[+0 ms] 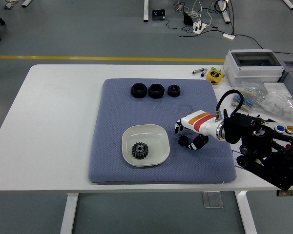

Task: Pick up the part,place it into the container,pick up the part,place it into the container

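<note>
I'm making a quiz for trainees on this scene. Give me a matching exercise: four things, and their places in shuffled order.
Things:
1. gear
2. small gear
3. three black nuts
4. yellow tape measure

Places:
A. on the bare table, beyond the mat's far right corner
B. in the white dish
C. in a row along the mat's far edge
D. on the blue mat, at the right hand

Pairs: 1-B, 2-D, 3-C, 4-A
</note>
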